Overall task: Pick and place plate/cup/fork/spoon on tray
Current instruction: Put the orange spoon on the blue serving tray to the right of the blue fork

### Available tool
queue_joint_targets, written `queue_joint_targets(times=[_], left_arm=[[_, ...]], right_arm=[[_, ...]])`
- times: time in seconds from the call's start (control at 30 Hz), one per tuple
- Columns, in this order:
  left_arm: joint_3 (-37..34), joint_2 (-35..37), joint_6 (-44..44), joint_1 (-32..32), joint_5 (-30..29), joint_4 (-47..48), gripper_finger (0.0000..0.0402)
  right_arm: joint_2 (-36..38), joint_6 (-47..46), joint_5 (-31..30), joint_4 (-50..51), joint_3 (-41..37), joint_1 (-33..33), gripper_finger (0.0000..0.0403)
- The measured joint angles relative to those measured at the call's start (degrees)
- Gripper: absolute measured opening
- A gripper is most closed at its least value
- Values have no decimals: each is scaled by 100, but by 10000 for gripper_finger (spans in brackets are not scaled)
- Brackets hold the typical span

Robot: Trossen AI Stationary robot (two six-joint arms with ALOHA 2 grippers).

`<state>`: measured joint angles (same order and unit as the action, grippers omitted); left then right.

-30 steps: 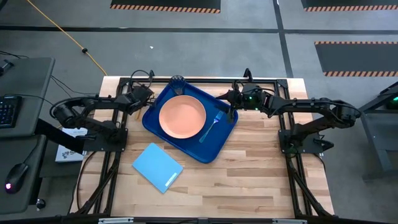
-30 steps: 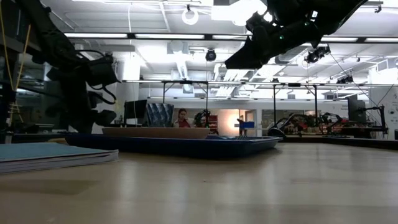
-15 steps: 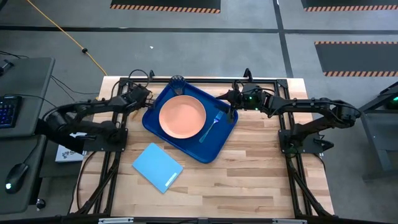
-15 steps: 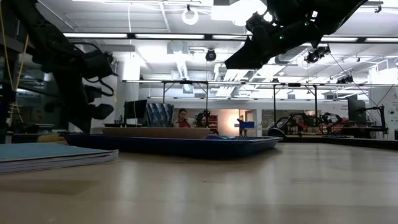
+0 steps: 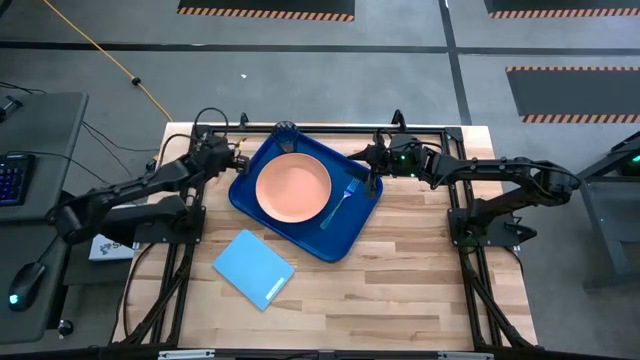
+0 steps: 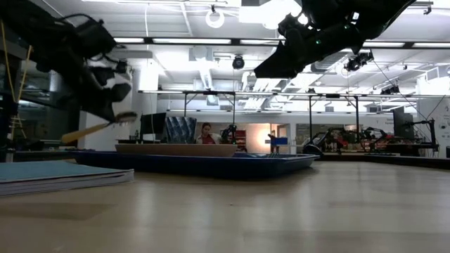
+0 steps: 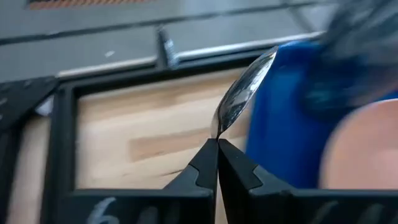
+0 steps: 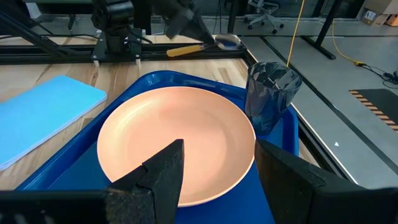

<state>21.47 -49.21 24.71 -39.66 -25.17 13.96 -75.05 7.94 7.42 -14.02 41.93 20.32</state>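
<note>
Spoon (image 7: 244,87) with glossy metal bowl, pinched in left gripper (image 7: 217,144) jaws

Seen from above, the left gripper (image 5: 222,155) hovers just off the dark blue tray (image 5: 262,205), its arm reaching in from the table's edge, while the right gripper (image 5: 362,155) hangs over the tray's opposite corner. Between the two grippers, the salmon-pink plate (image 5: 293,187) sits in the tray with the blue-handled fork (image 5: 338,203) beside it, nearer the right gripper, and the cup (image 5: 286,129) at the tray's far corner. A light-blue flat rectangle (image 5: 254,268) lies on the wooden table (image 5: 400,270), well apart from both grippers.
</note>
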Motion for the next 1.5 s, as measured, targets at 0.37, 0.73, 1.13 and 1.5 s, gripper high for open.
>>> queue_joint_targets(times=[0.37, 0.73, 1.13, 1.5], left_arm=[[277, 1829, -84, 1348, 998, -169, 0], [262, 854, -179, 3195, 1100, -2476, 0], [914, -1387, -669, 3436, 1746, -5056, 0], [1263, -1924, -844, 3436, 2004, -5142, 0]], right_arm=[[0, -42, 383, -69, 0, -18, 188], [-2, -135, 1277, -1362, 2, -405, 188], [-482, -39, -13, -3754, 9, -1097, 188], [-1032, -498, -3, -4556, 7, -977, 188]])
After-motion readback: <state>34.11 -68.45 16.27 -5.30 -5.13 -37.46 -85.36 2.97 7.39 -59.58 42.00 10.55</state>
